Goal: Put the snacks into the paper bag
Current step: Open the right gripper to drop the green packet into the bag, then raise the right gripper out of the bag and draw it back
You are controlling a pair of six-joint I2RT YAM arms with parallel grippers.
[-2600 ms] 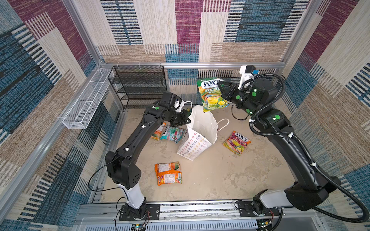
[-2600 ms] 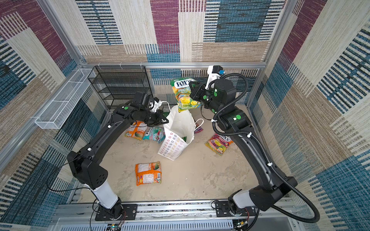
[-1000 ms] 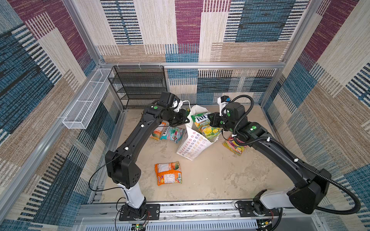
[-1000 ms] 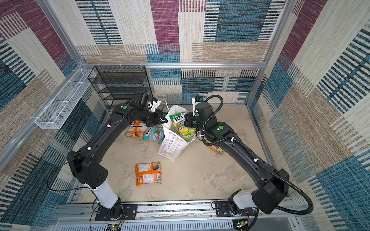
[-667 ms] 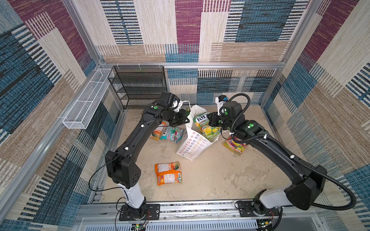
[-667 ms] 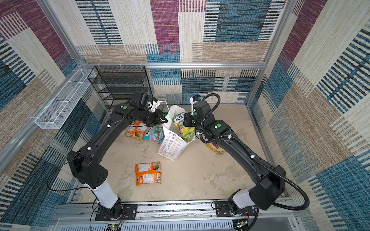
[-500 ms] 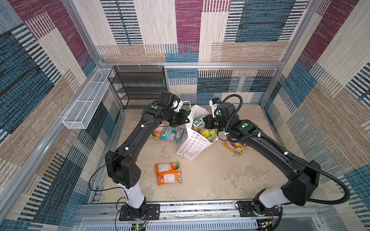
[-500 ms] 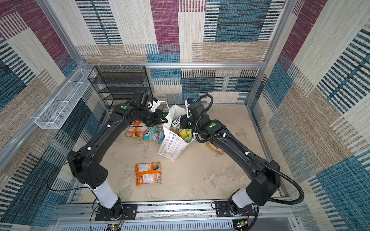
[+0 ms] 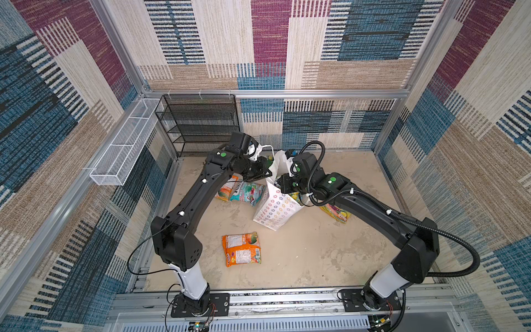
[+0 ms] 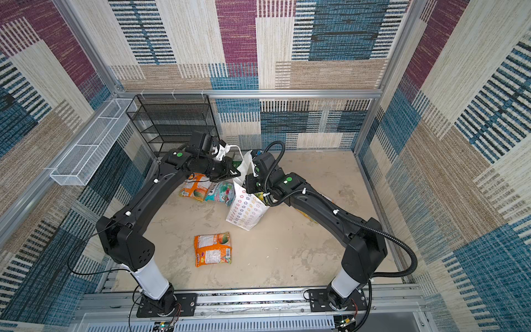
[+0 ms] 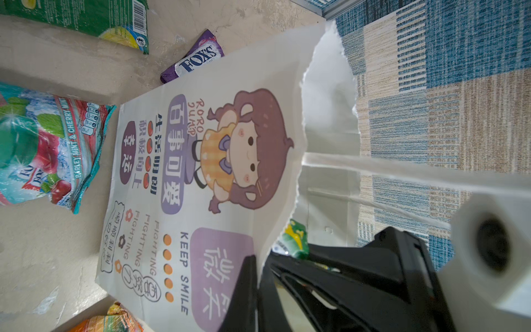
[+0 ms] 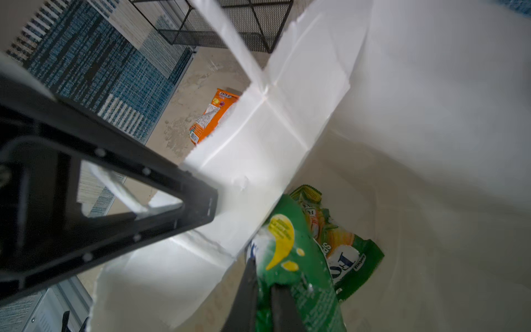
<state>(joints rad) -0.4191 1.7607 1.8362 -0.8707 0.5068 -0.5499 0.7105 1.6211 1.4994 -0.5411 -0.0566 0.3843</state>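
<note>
Paper bag (image 9: 277, 207) (image 10: 247, 209) stands on the tabletop (image 9: 301, 253), a bit toward 12 o'clock from centre, with its mouth open upward. The flower-print side faces about 6 o'clock. The left wrist view shows another side (image 11: 201, 172) with a cartoon girl print.

Inside the bag (image 12: 402, 115) the green packet (image 12: 290, 258) hangs below the rim, pinched at its top edge by the right tool (image 12: 263, 290); its jaws are narrow, clamped on the packet. A second green packet (image 12: 344, 253) lies flat on the bag floor just beyond it. In both top views the right tool's tips are hidden inside the bag mouth.

Left tool (image 11: 255, 276) (image 9: 263, 169) is at the bag's 10 o'clock top edge. Its jaws are narrow and nip the paper rim, one finger outside and one inside.

Loose snacks on the tabletop:
- Teal packet (image 9: 249, 192) (image 10: 221, 192) (image 11: 43, 149) lies just beside the bag at 9 o'clock.
- Orange packet (image 9: 227, 189) (image 10: 194, 191) touches the teal packet's far side.
- Second orange packet (image 9: 242, 249) (image 10: 212, 249) lies flat at 6 o'clock, apart from the bag.
- Multicolour packet (image 9: 336, 211) lies at 3 o'clock, partly under the right arm.
- Purple FOX'S packet (image 11: 192, 60) lies against the bag base, seen only in the left wrist view.

Black mesh rack (image 9: 201, 123) stands at 11 o'clock by the back wall. White wire basket (image 9: 123, 146) hangs on the frame at 9 to 10 o'clock.
</note>
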